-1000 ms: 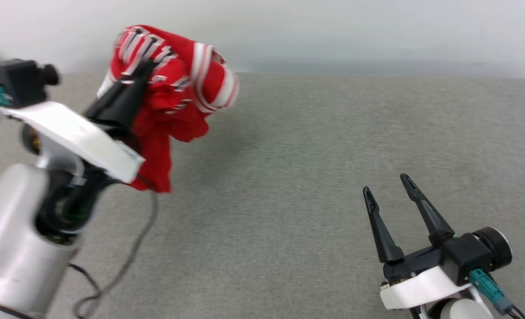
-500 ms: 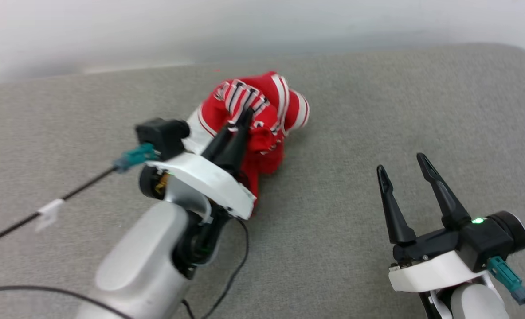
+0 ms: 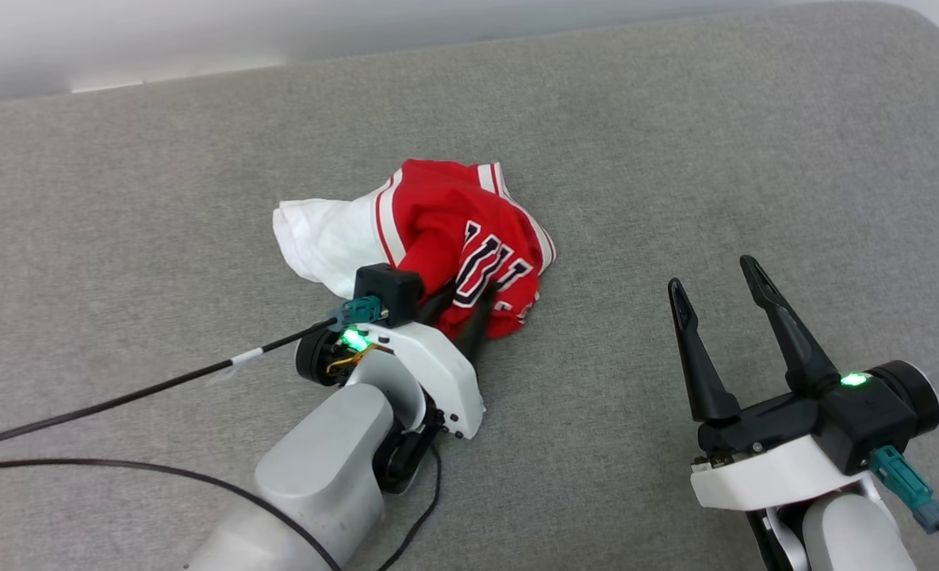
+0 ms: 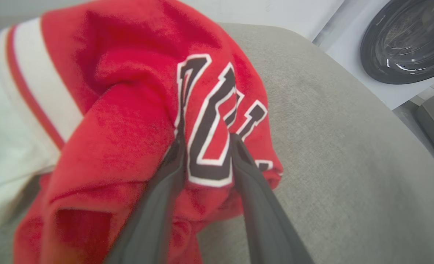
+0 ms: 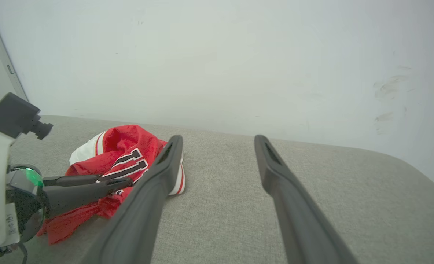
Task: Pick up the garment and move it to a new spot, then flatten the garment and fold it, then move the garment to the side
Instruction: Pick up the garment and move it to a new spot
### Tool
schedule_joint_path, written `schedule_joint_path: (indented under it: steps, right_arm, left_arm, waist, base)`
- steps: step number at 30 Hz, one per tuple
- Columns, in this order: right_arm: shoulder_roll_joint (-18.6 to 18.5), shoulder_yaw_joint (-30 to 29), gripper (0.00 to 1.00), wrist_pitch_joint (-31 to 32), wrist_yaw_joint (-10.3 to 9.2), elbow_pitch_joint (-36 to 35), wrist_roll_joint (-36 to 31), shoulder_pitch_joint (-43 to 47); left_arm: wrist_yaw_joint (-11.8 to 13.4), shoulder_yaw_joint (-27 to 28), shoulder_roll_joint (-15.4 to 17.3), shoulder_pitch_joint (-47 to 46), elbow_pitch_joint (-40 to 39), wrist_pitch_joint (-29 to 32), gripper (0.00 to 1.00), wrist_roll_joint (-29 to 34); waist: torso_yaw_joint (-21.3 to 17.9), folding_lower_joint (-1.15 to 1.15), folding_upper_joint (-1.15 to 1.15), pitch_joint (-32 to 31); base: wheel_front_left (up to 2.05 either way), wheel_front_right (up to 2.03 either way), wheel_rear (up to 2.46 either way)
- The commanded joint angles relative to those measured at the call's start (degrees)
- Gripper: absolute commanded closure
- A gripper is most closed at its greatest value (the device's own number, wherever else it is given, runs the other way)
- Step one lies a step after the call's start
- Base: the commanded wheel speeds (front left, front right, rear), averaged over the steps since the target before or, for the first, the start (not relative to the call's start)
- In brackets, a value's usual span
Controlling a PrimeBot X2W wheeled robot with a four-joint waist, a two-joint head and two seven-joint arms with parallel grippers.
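Left arm [image 3: 319,468] reaches low, left fingers [image 4: 255,205] astride a garment [image 3: 438,214] fold, grip unclear; right fingers [image 3: 695,365] spread wide.

Red, white-striped, black-lettered garment [image 3: 438,214]

Grey cushion [image 3: 715,143], white wall [image 5: 239,55], perhaps washer door [image 4: 404,40].

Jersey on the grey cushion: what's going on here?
The left claw is down at the crumpled red jersey, which lies bunched on the grey cushion. A fold with black lettering sits between the claw's fingers; whether it is pinched or just straddled isn't clear. The right claw is open and empty, off to the right, apart from the jersey. Nothing is flattened or folded yet.
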Motion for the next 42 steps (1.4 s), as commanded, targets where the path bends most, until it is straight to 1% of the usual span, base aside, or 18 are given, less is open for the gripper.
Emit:
schedule_joint_path:
  steps: [1,4,7,9,12,15,17,19,20,24,26,31,35,39,42]
  right_arm:
    - [0.14,-0.11,0.00,-0.10,-0.04,0.29,-0.11,0.18]
    - [0.14,-0.09,0.00,-0.10,-0.04,0.68,-0.61,0.82]
    - [0.15,-0.04,0.00,-0.10,-0.04,1.02,-1.28,1.39]
    - [0.14,-0.70,0.00,-0.10,-0.04,1.22,-1.69,2.19]
    - [0.14,-1.65,0.00,-0.10,-0.04,1.39,-2.41,3.01]
    - [0.14,-2.44,0.00,-0.10,-0.04,1.69,-2.47,4.21]
    - [0.14,-2.83,0.00,-0.10,-0.04,1.92,-2.07,4.83]
    - [0.14,-3.15,0.00,-0.10,-0.04,1.95,-2.40,5.11]
    - [0.14,-3.15,0.00,-0.10,-0.04,1.95,-2.40,5.11]
    - [0.15,-3.47,0.00,-0.10,-0.04,1.61,-2.32,5.83]
    - [0.15,-3.38,0.00,-0.10,-0.04,1.33,-2.12,6.02]
    - [0.12,-4.22,0.00,-0.10,-0.04,0.78,-0.86,7.26]
    - [0.13,-4.34,0.00,-0.10,-0.04,0.47,-0.13,7.40]
    - [0.13,-4.45,0.00,-0.10,-0.04,0.12,-0.20,7.85]
    - [0.13,-4.47,0.00,-0.10,-0.04,-0.01,-0.01,8.00]
  left_arm:
    - [-0.70,0.17,-0.60,-0.76,1.67,-1.34,0.00,0.09]
    - [-1.97,0.55,-0.89,-1.10,2.51,-3.28,0.00,0.87]
    - [-2.93,2.00,-0.41,-0.16,0.89,-4.23,0.00,1.75]
    - [-2.47,3.46,0.67,0.64,-1.09,-4.46,0.00,3.10]
    - [-1.17,7.58,2.89,2.63,-6.87,-4.53,0.00,5.85]
    - [-0.07,11.86,5.36,5.84,-13.06,-4.44,0.00,9.05]
    - [0.85,14.50,7.57,8.32,-16.86,-4.44,0.00,11.59]
    - [1.55,16.33,9.75,11.23,-20.18,-4.45,0.00,14.17]
    - [1.55,16.33,9.75,11.23,-20.18,-4.45,0.00,14.17]
    - [2.63,19.94,13.40,17.80,-26.08,-4.46,0.00,18.13]
    - [3.14,21.49,14.49,21.57,-28.43,-4.45,0.00,19.57]
    - [5.01,23.72,14.28,29.23,-32.18,-4.46,0.00,24.02]
    - [6.05,26.65,11.41,34.22,-35.00,-4.46,0.00,25.38]
    - [5.62,28.72,8.57,37.69,-38.05,-4.46,0.00,28.12]
    - [4.70,30.62,7.04,39.17,-39.37,-4.47,0.00,29.50]
  waist:
    - [0.86,-0.01,0.00,-0.88]
    - [2.03,-0.01,0.00,-2.59]
    - [3.20,-0.01,0.00,-4.67]
    - [4.30,-0.01,0.00,-6.21]
    - [5.92,-0.01,0.00,-8.35]
    - [7.49,-0.01,0.00,-10.57]
    - [8.42,-0.01,0.00,-11.80]
    - [9.19,-0.01,0.00,-12.77]
    - [9.19,-0.01,0.00,-12.77]
    - [10.10,-0.01,0.00,-14.14]
    - [10.25,-0.01,0.00,-14.57]
    - [10.69,-0.01,0.00,-15.21]
    - [10.40,-0.01,0.00,-15.49]
    - [10.23,-0.01,0.00,-15.55]
    - [9.92,-0.01,0.00,-15.41]
  base:
    - [0.00,0.00,0.00]
    - [0.00,0.00,0.00]
    - [0.00,0.00,0.00]
    - [0.00,0.00,0.00]
    - [0.00,0.00,0.00]
    - [0.00,0.00,0.00]
    - [0.00,0.00,0.00]
    - [0.00,0.00,0.00]
    - [0.00,0.00,0.00]
    - [0.00,0.00,0.00]
    - [0.00,0.00,0.00]
    - [0.00,0.00,0.00]
    - [0.00,0.00,0.00]
    - [0.00,0.00,0.00]
    - [0.00,0.00,0.00]
